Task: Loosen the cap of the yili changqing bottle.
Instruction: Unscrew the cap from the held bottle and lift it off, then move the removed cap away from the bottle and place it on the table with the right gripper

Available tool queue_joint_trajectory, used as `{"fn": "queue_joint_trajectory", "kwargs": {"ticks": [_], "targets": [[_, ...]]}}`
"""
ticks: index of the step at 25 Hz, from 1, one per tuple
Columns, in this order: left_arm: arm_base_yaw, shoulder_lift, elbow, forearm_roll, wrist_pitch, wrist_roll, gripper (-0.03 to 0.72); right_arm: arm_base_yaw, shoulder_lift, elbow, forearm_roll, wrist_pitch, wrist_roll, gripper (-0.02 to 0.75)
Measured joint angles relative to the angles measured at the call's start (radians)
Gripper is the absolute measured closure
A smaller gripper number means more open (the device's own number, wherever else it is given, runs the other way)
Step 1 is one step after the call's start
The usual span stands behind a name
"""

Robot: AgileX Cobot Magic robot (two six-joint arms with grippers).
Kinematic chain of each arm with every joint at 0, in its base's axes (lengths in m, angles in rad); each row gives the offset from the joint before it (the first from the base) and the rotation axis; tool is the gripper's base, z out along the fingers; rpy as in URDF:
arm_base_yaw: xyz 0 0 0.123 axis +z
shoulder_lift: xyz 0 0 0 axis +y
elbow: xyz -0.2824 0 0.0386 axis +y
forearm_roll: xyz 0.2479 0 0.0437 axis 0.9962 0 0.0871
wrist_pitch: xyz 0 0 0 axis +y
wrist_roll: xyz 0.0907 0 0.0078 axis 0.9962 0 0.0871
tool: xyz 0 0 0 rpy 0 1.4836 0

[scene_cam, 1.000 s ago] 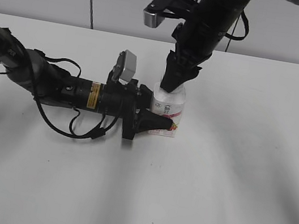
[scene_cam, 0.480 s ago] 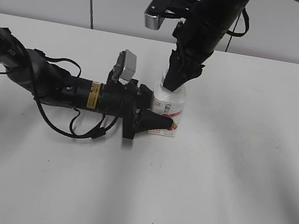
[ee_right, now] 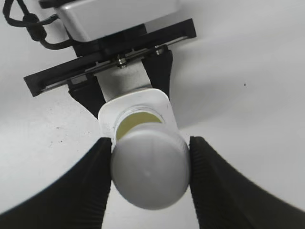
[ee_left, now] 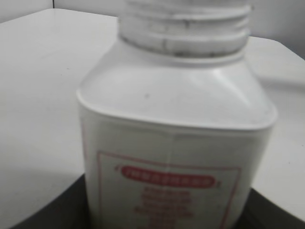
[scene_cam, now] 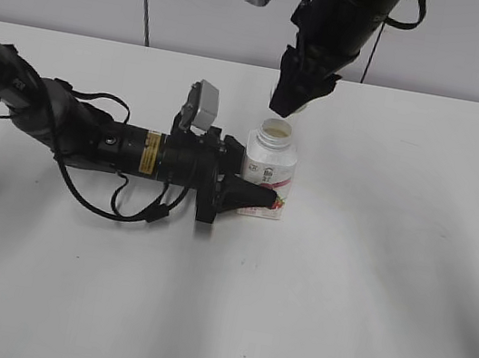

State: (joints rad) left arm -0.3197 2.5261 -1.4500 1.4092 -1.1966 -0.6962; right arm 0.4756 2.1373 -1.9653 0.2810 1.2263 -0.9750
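The yili changqing bottle point(scene_cam: 269, 173) stands upright on the white table, its threaded neck point(ee_left: 183, 28) bare and the mouth point(ee_right: 138, 120) uncovered, pale liquid showing inside. My left gripper point(scene_cam: 260, 189) lies low along the table and is shut on the bottle's body; its dark fingers point(ee_left: 45, 210) flank the label. The white cap point(ee_right: 150, 176) is off the bottle, pinched between the ribbed black pads of my right gripper point(ee_right: 149, 149). That gripper point(scene_cam: 286, 104) hangs a short way above the open neck.
The left arm point(scene_cam: 90, 136) with its cables stretches across the table's left half at object height. The right arm point(scene_cam: 339, 21) comes down from the top centre. A grey wall runs behind the table's far edge.
My right gripper has risen from the bottle's top, taking the cap off with it, and the neck now stands open. The left gripper and the bottle have not moved.
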Motion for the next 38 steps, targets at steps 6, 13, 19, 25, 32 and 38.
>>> {"fn": "queue_joint_trajectory", "kwargs": {"ticks": [6,13,19,25,32,38], "targets": [[0.0,0.0,0.0,0.001,0.0,0.0,0.297,-0.019,-0.016,0.0,-0.069,0.0,0.236,0.346],[0.0,0.0,0.0,0.002,0.0,0.0,0.297,-0.165,-0.016,0.006,-0.091,-0.001,0.521,0.346],[0.0,0.0,0.0,0.004,0.0,0.0,0.297,-0.324,-0.017,0.135,-0.09,-0.017,0.635,0.349],[0.0,0.0,0.0,0.005,-0.002,0.0,0.297,-0.438,-0.075,0.357,-0.008,-0.204,0.639,0.349],[0.0,0.0,0.0,0.005,-0.001,-0.005,0.297,-0.493,-0.147,0.627,0.017,-0.429,0.639,0.35],[0.0,0.0,0.0,0.001,-0.002,-0.036,0.297,-0.495,-0.149,0.802,0.021,-0.645,0.639,0.35]]}}
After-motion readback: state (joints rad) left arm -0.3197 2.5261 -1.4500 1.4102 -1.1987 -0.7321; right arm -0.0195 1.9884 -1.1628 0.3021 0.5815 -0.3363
